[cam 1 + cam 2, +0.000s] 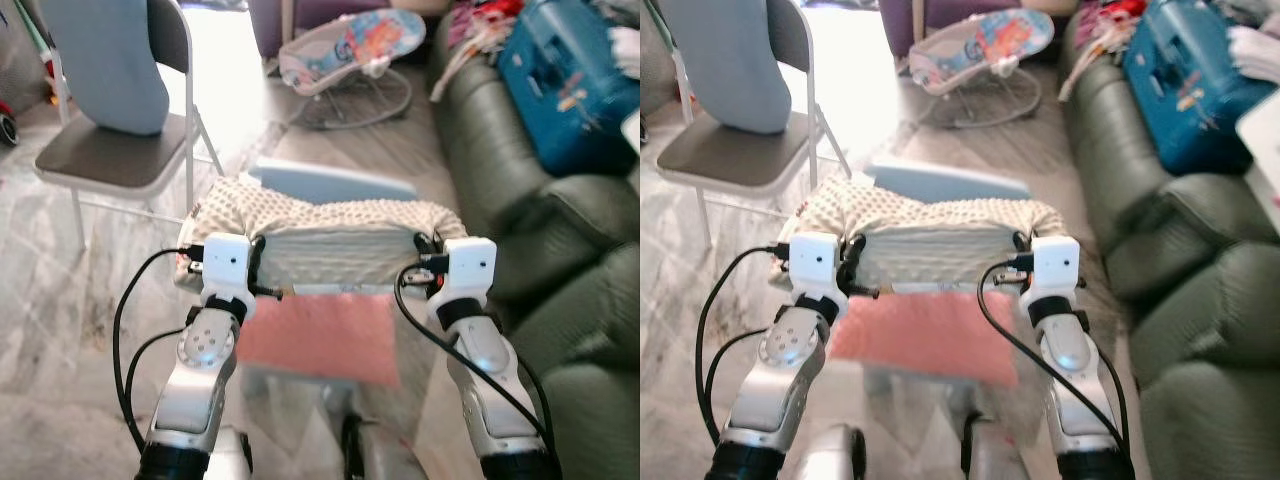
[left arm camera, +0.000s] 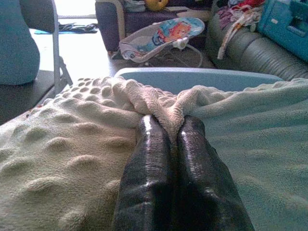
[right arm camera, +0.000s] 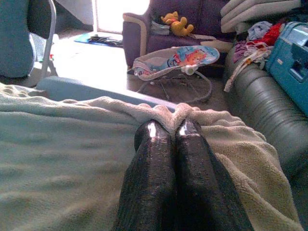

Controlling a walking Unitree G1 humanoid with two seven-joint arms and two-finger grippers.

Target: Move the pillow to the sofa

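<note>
At upper left stands a chair. Centre frame, the pillow hangs lifted off the floor between both arms. The left gripper has its jaws pinched tight on a fold of the pillow's bumpy cover; the right gripper is likewise clamped on the other edge. The sofa fills the right side. Pickup looks done; carrying across and setting down remain.

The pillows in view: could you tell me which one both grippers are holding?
The cream dotted pillow, pinched by the left gripper and right gripper; the plain blue pillow leans on the chair.
</note>
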